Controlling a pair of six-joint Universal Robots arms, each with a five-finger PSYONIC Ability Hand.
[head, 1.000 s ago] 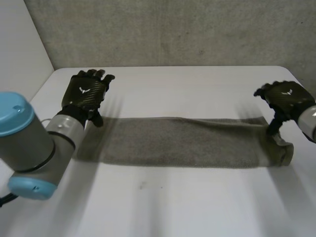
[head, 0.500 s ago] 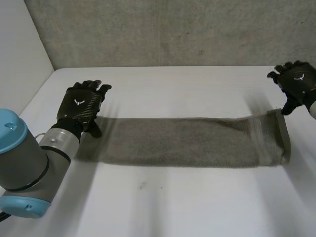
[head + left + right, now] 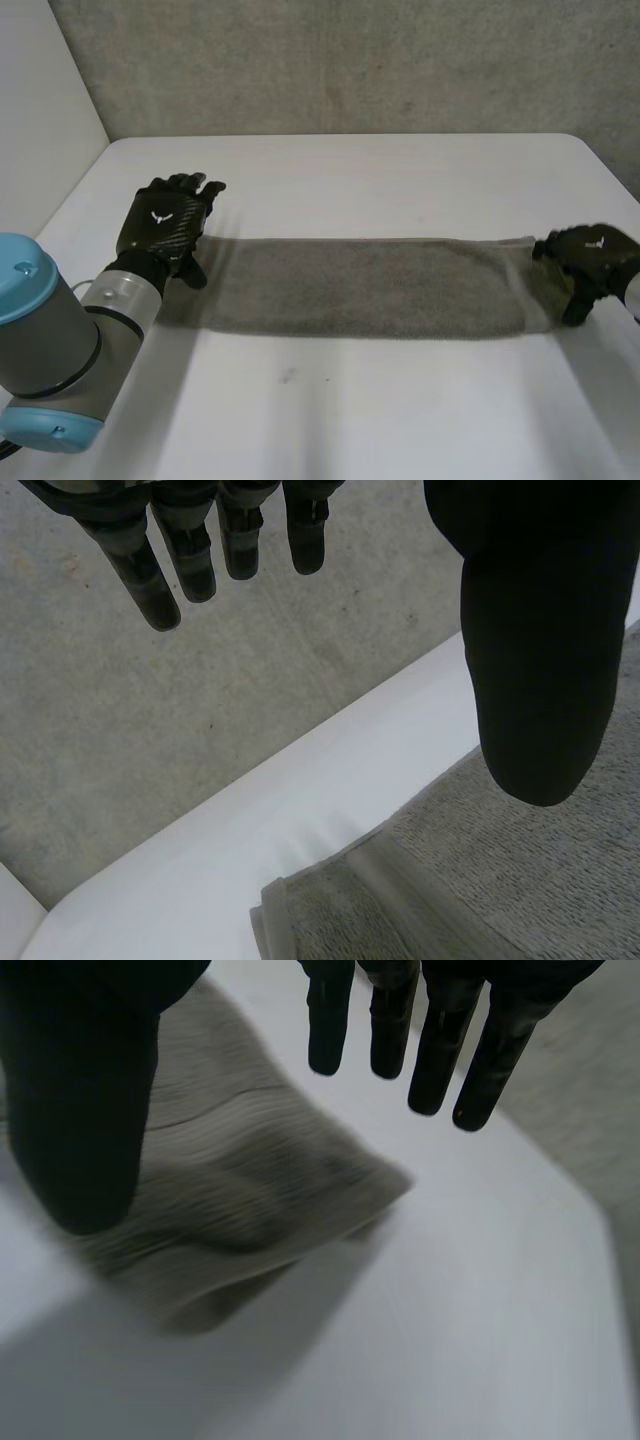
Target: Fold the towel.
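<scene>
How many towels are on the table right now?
1. The towel lies as a long strip across the table, left hand at one end, right hand at the other. None looks hidden.

Towel [image 3: 370, 285] across table [image 3: 400, 420]; left hand [image 3: 160, 222] at left end, right hand [image 3: 592, 252] at right.

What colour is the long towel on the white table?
The long terry towel is plain greyish brown, clearest in the head view.

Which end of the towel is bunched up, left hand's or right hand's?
The end at the right hand: the grey-brown terry towel humps up rumpled there, while its end by the left hand lies nearly flat.
</scene>
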